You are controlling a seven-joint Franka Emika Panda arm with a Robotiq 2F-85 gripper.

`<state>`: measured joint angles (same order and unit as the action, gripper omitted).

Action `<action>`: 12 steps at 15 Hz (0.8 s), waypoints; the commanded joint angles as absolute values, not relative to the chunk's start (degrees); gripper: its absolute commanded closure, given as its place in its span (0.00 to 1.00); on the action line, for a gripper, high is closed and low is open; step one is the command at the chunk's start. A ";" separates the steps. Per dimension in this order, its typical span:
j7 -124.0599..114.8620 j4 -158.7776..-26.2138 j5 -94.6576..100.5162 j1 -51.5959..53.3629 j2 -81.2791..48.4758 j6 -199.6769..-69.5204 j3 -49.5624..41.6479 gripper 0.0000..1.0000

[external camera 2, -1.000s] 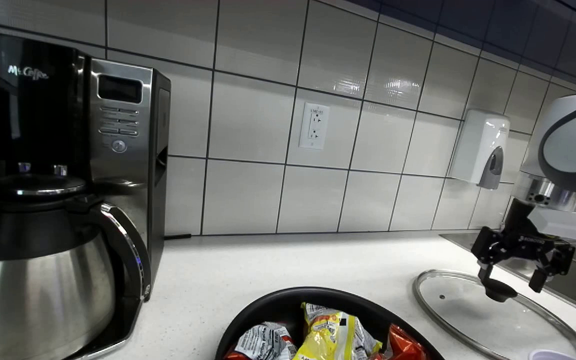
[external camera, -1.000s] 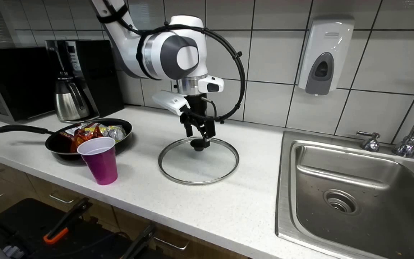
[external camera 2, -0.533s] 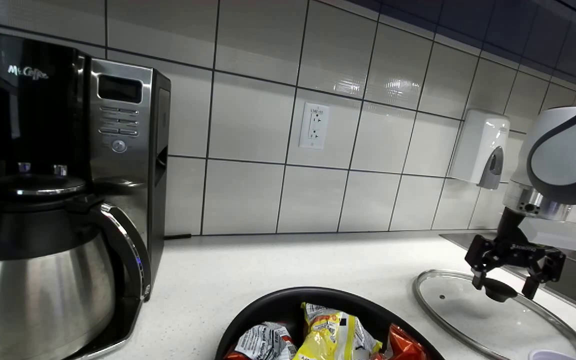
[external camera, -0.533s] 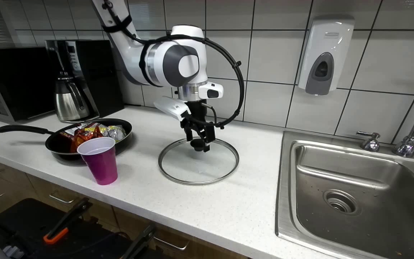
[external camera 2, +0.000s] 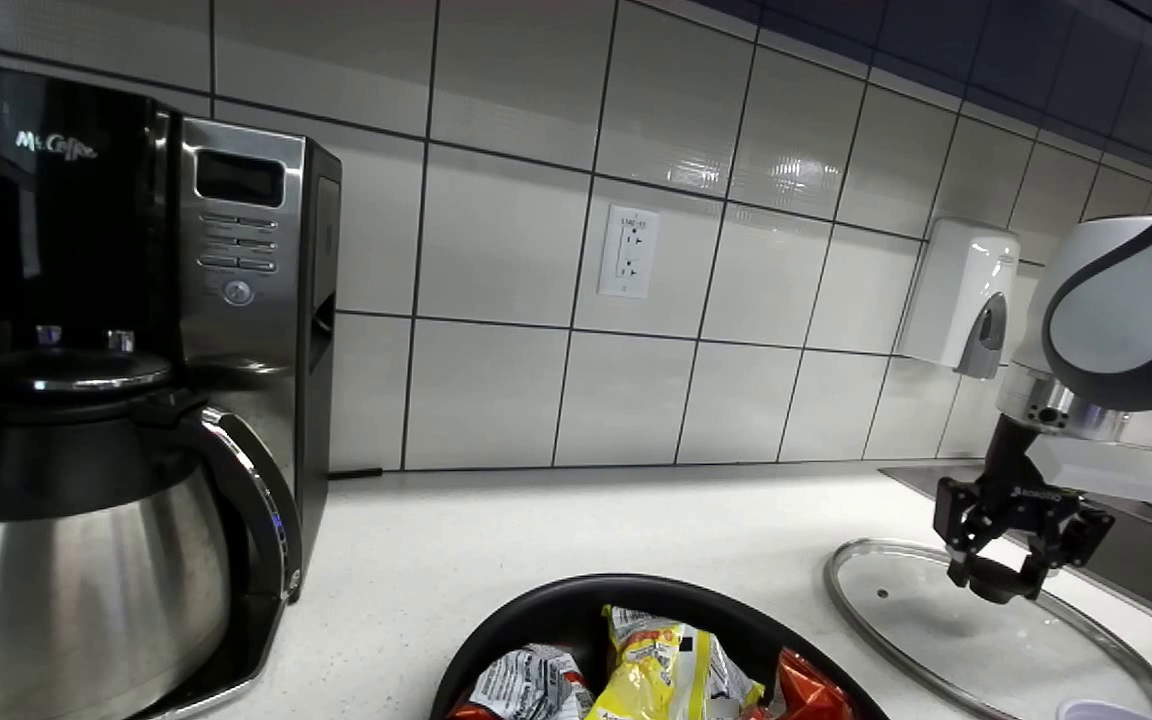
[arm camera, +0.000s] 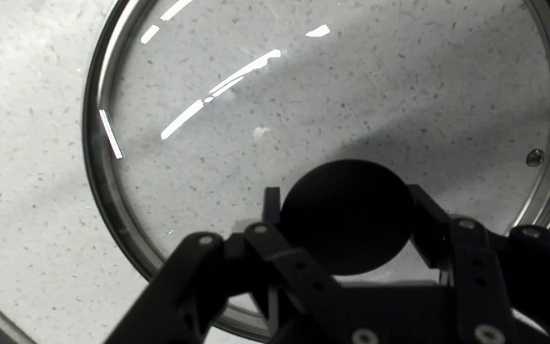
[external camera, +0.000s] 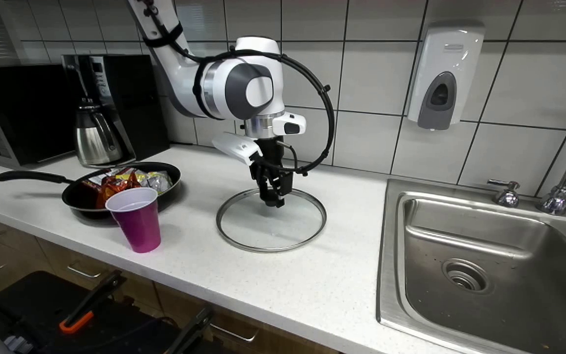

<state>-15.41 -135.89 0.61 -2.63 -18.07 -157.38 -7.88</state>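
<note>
The pincer (arm camera: pixel 344 210) points straight down with its jaws partly apart, the fingers (arm camera: pixel 271 205) pressed against opposite sides of the black knob (arm camera: pixel 349 224), at nine and three o'clock in the wrist view, so it has hold of that knob. The knob crowns the glass lid (external camera: pixel 270 231), which lies flat on the white desk (external camera: pixel 189 255), and a small vent hole (arm camera: pixel 535 157) sits near the metal rim (arm camera: pixel 94 143), between two and three o'clock of the knob there. With the lid as the middle of a dial in an exterior view, the black frying pan (external camera: pixel 80 197) is between nine and ten o'clock, its handle (external camera: pixel 32 176) pointing to nine and crinkled snack bags (external camera: pixel 111 188) inside. The magenta cup (external camera: pixel 138 223) stands mouth up at nine o'clock, just in front of the pan. Farther off, at ten o'clock, are a steel carafe (external camera: pixel 94 140), a coffee maker (external camera: pixel 138 98) and a microwave (external camera: pixel 22 113). A white soap dispenser (external camera: pixel 452 69) hangs on the tiled wall (external camera: pixel 371 69) at two o'clock, and the steel sink (external camera: pixel 390 275) lies between three and four
</note>
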 commanded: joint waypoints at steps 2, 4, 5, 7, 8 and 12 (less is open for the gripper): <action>-14.89 -135.76 0.33 -2.04 -17.19 -157.94 -7.99 0.61; -14.90 -136.04 0.13 -2.01 -16.47 -157.85 -7.90 0.61; -15.17 -136.21 0.40 -1.76 -16.04 -157.88 -8.08 0.61; -15.93 -136.50 1.24 -1.00 -15.12 -158.05 -8.60 0.61; -16.17 -136.57 1.50 -0.63 -14.67 -158.09 -8.76 0.61; -16.80 -136.16 2.13 0.66 -13.63 -157.83 -9.00 0.61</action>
<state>-15.48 -135.88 0.72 -0.67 -17.20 -158.42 -8.18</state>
